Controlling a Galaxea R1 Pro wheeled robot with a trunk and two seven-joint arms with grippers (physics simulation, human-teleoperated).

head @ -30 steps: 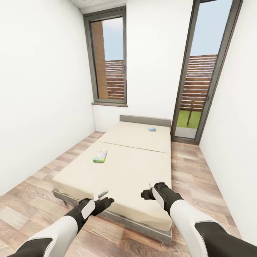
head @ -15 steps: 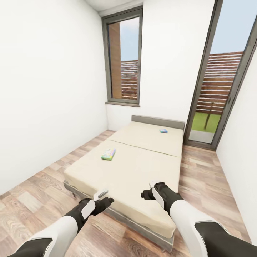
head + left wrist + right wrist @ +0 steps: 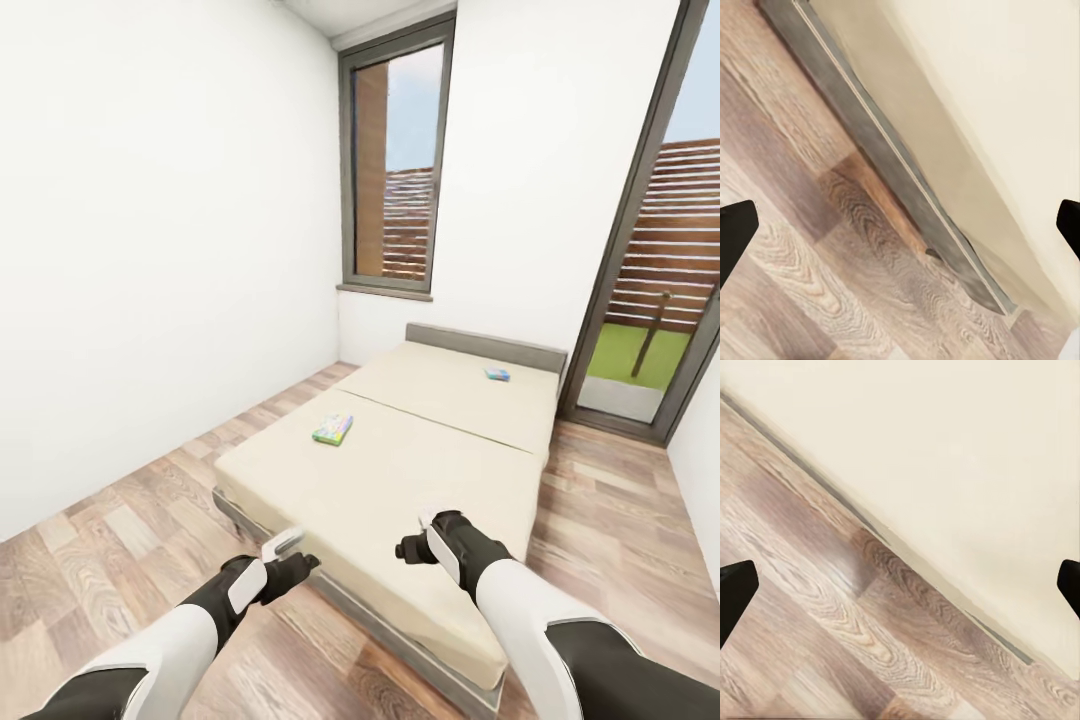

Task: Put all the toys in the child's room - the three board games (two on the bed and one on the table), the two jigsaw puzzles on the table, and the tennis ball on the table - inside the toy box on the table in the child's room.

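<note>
Two board games lie on the cream mattress of the bed (image 3: 420, 470). A green-and-white game box (image 3: 333, 429) rests near the mattress's left edge at mid-length. A small blue box (image 3: 497, 375) sits near the grey headboard. My left gripper (image 3: 298, 562) hovers open over the floor beside the bed's near corner, its dark fingertips (image 3: 735, 232) spread wide. My right gripper (image 3: 408, 546) is open above the mattress's near end, with fingertips (image 3: 736, 589) far apart and nothing between them. The table, toy box, jigsaw puzzles and tennis ball are out of view.
White walls close in at the left and the far end. A tall window (image 3: 395, 170) stands behind the bed and a glass door (image 3: 655, 280) at the right. Wood plank floor (image 3: 130, 540) runs along both sides of the bed.
The whole view has swung, so the bed now sits further right in the picture and more left wall and floor show. Both arms keep the same pose.
</note>
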